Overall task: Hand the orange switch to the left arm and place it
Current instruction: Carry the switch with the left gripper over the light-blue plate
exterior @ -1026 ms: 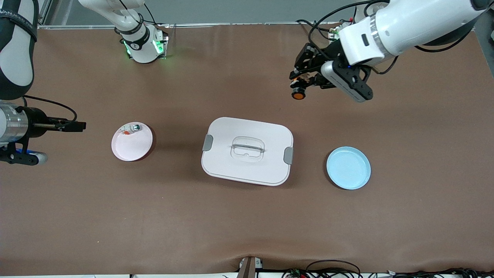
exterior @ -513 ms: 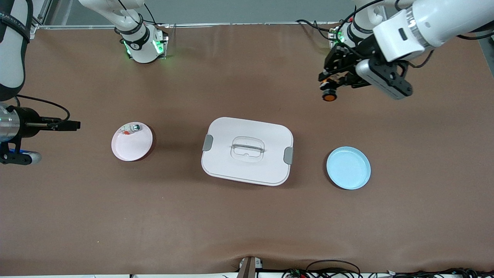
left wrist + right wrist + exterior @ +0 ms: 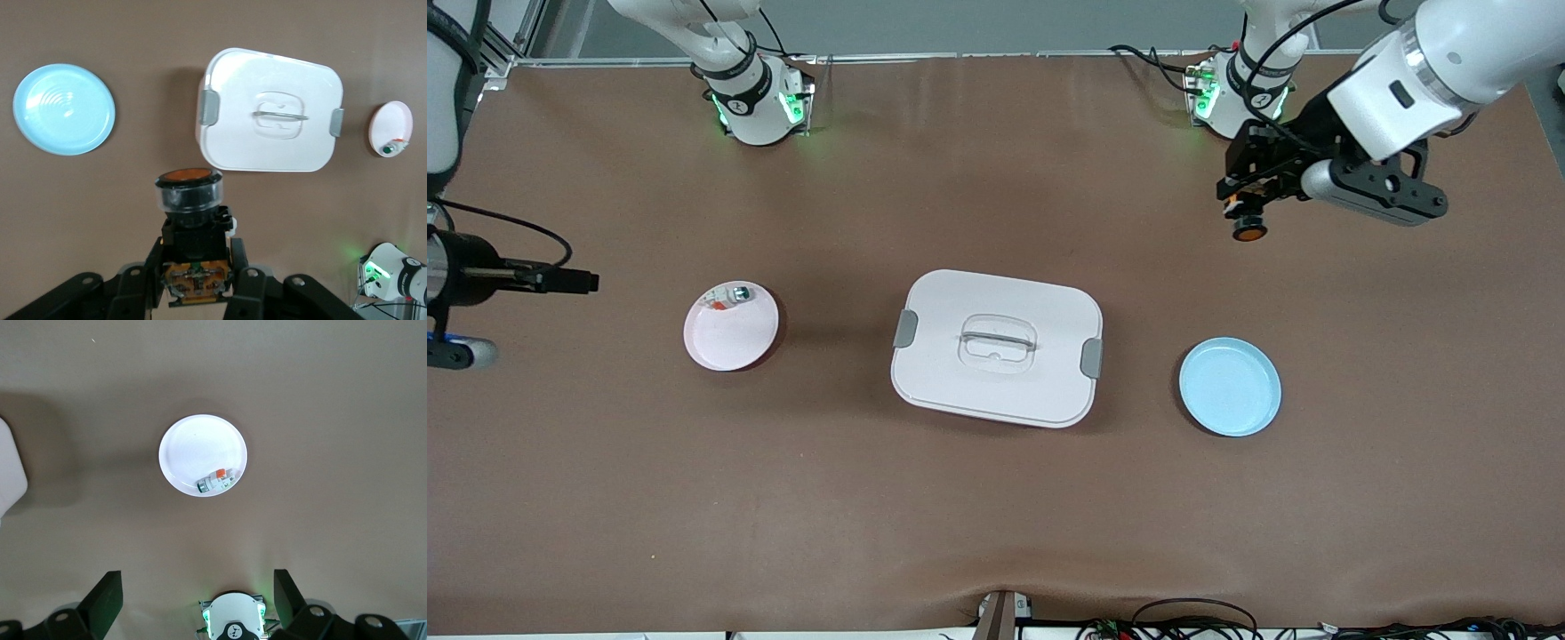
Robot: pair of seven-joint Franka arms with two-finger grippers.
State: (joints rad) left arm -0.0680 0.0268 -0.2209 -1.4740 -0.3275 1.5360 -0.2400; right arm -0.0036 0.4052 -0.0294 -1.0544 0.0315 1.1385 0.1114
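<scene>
The left end effector (image 3: 1247, 197) pinched the orange switch (image 3: 1248, 230) in the air above the table (image 3: 996, 498) near its own base (well clear of the box (image 3: 996, 348)); the right end effector (image 3: 193, 600), spread wide, was still drawing back high up beside the pink plate (image 3: 729, 342), presumably freed for the left arm's carry toward the blue plate (image 3: 1230, 387)

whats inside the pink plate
One small whitish part with a red bit and a silver-green end lies in the pink plate, at the rim nearest the right arm's base. The rest of the plate is bare. What lies under the part is hidden.
</scene>
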